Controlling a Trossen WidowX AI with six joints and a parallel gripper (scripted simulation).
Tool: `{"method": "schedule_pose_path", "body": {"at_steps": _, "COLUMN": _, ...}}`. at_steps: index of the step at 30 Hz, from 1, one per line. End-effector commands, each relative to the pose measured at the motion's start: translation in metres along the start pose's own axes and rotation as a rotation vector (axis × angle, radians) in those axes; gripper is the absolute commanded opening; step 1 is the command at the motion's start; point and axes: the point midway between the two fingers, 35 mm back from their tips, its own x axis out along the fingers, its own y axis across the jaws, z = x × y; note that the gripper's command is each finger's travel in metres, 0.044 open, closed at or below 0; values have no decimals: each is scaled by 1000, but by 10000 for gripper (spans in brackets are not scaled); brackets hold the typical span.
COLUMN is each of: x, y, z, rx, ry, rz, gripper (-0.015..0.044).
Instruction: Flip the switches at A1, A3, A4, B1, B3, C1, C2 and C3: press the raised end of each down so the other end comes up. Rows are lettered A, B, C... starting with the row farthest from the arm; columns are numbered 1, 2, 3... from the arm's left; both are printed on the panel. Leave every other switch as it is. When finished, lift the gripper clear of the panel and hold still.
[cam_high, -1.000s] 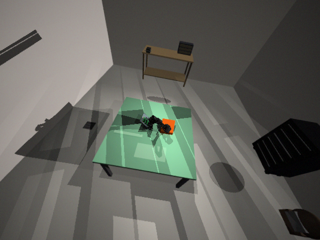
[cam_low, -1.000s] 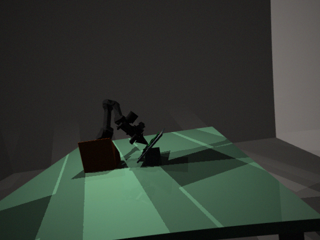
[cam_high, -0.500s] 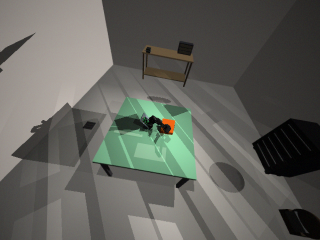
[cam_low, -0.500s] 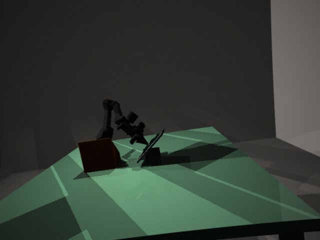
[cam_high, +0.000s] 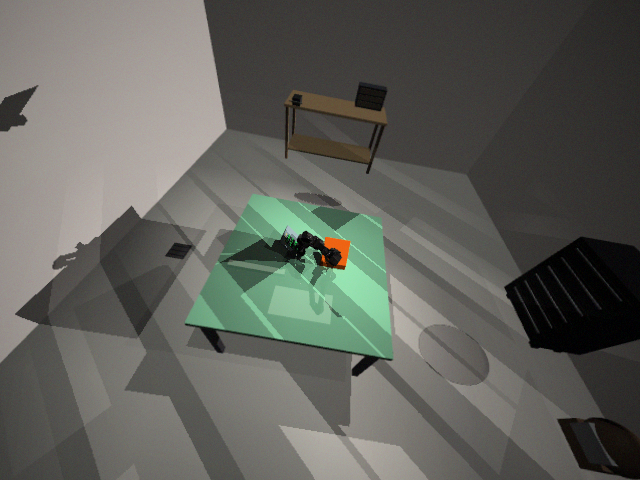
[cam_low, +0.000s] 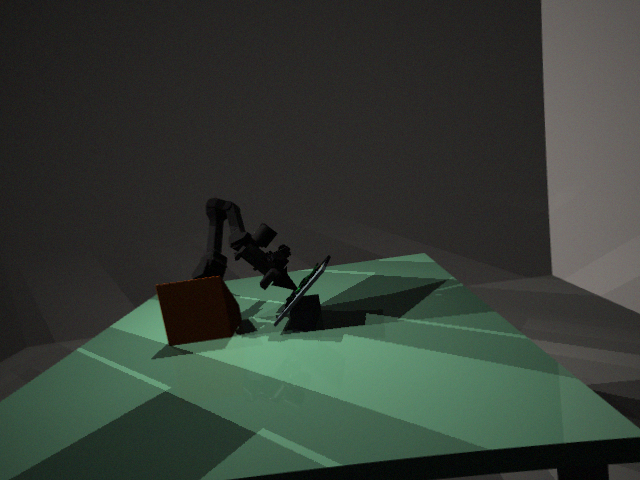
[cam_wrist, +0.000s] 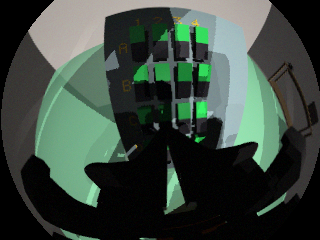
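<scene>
The panel (cam_wrist: 175, 74) leans back on a dark block (cam_low: 305, 312) near the middle of the green table (cam_low: 392, 372), its face turned toward the arm. Seen from the wrist, it carries at least 4 rows lettered from A and 4 columns numbered 1 to 4, each rocker half bright green, half black. The long axis of every rocker runs up and down the sloped face, so a press must land on the raised end, pushing into the slope.

The gripper (cam_wrist: 167, 135) is fully closed with nothing between its fingers, the 2 tips meeting as 1 blunt point. That point sits at row C, about between columns 2 and 3, touching or just short of the face; which, I cannot tell. Row C is therefore nearest, rows B and A lie farther up the slope. In my judgement C2 or C3 is the switch in hand, though the tips hide which end stands proud.

An orange box (cam_low: 197, 308) stands beside the panel, next to the arm's base.
</scene>
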Motion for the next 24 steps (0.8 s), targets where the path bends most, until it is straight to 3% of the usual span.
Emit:
{"method": "schedule_pose_path", "body": {"at_steps": 1, "x": 1, "y": -1, "z": -1, "rx": 4, "ry": 2, "rz": -5, "gripper": 0}}
{"method": "schedule_pose_path", "body": {"at_steps": 14, "x": 0, "y": -1, "z": 0, "rx": -1, "ry": 1, "rz": -2, "gripper": 0}}
{"method": "schedule_pose_path", "body": {"at_steps": 21, "x": -56, "y": -3, "z": 3, "rx": 3, "ry": 30, "rz": -12, "gripper": 0}}
{"method": "schedule_pose_path", "body": {"at_steps": 24, "x": -63, "y": -1, "z": 2, "rx": 4, "ry": 30, "rz": -9, "gripper": 0}}
